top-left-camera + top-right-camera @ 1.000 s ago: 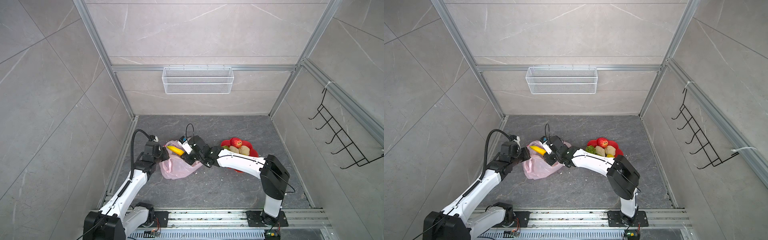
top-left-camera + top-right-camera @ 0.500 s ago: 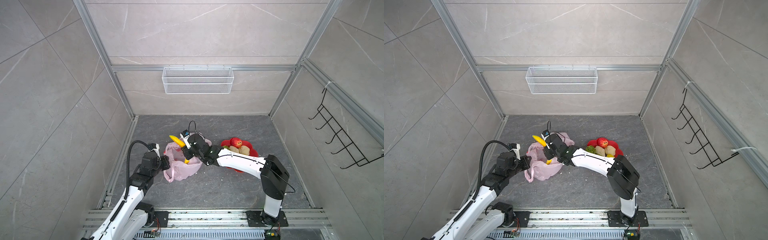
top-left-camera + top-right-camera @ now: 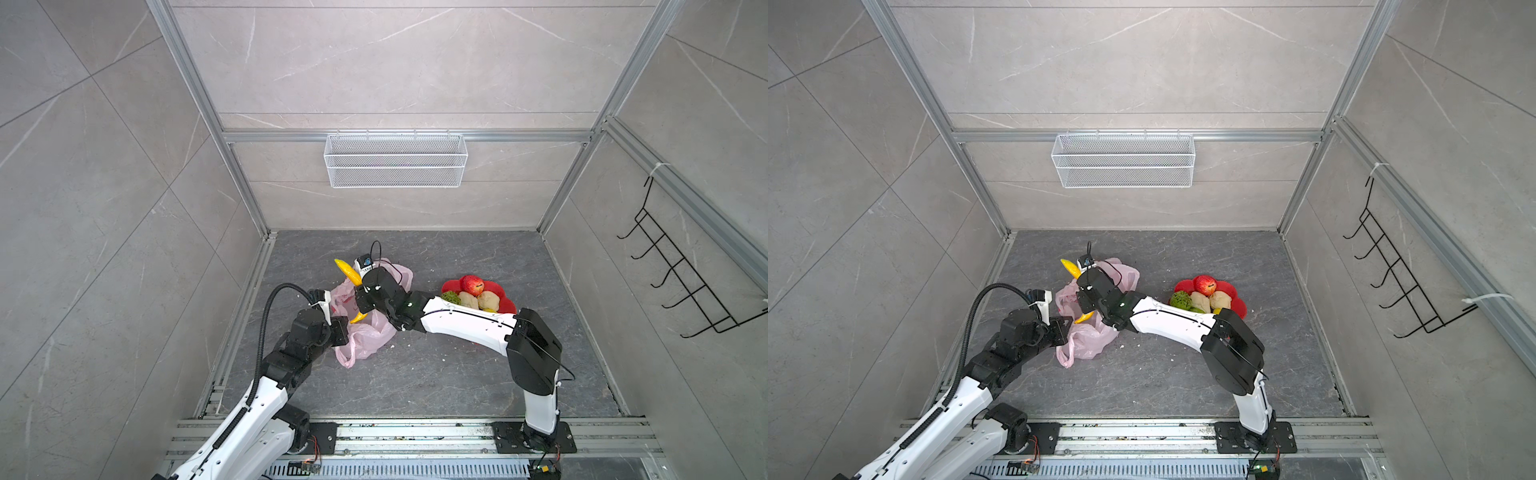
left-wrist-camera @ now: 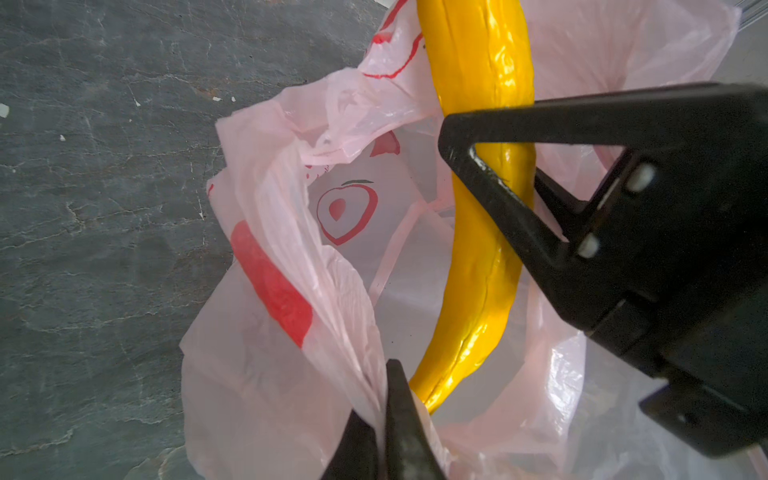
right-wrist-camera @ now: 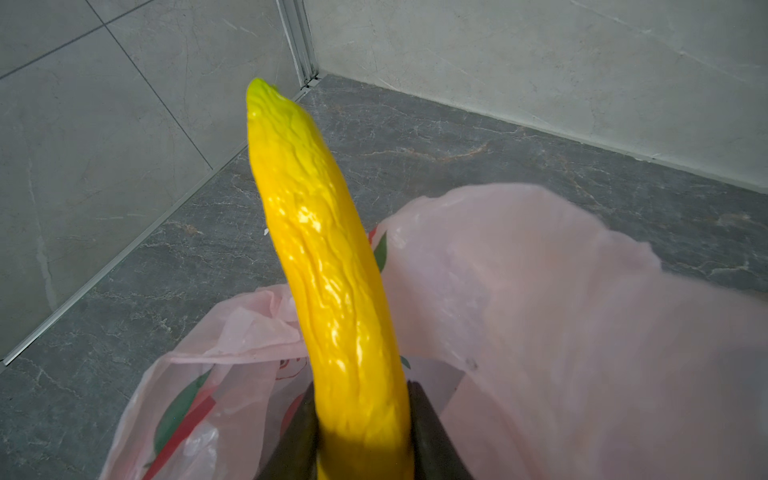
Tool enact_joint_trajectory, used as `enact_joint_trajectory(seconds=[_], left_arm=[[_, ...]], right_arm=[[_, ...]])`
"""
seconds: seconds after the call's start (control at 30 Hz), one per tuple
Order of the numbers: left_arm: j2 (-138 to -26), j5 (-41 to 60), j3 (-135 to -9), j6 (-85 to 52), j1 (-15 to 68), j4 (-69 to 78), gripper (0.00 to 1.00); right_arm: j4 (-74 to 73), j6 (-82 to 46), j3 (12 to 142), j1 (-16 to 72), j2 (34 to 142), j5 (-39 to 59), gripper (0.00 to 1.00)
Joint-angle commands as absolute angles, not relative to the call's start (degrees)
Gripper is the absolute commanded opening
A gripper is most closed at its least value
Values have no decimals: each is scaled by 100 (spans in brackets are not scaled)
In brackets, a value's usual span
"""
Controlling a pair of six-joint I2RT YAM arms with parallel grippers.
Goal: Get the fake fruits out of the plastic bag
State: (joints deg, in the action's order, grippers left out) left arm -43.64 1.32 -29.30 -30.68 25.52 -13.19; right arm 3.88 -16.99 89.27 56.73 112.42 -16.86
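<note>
One glossy, wrinkled yellow banana (image 5: 332,270), clamped in the right gripper's (image 5: 361,436) black jaws, stands up out of one crinkly, translucent pink bag (image 4: 249,395). The left gripper's (image 4: 380,415) jaws pinch together on the bag's rim. One red apple (image 3: 471,284), one netted green ball (image 3: 450,296) and two beige lumps (image 3: 468,300) sit on the red dish (image 3: 449,286).

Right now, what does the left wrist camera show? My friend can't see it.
A yellow fake banana, gripped by the black right end effector, crosses the open mouth of a pink plastic bag with red marks. The left end effector pinches the bag's rim over a dark floor.
</note>
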Motion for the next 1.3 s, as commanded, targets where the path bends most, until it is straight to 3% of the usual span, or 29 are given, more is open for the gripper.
enact_joint_trajectory(seconds=[0.0,0.43,0.83,1.27], left_arm=[[-4434,73,-3023,-3070,2786,-1275,8],[-4587,-908,-3052,-3130,3746,-1327,7],[-4422,-1187,-2762,-3378,3855,-1300,6],[-4094,-2633,-2878,-4135,3850,-2304,10]], right_arm=[[199,-2032,9331,5695,11303,-1978,28],[997,-3110,10171,5695,11689,-2197,30],[984,-3519,10210,5704,11590,-2286,31],[1058,-3356,9334,5696,11119,-2448,32]])
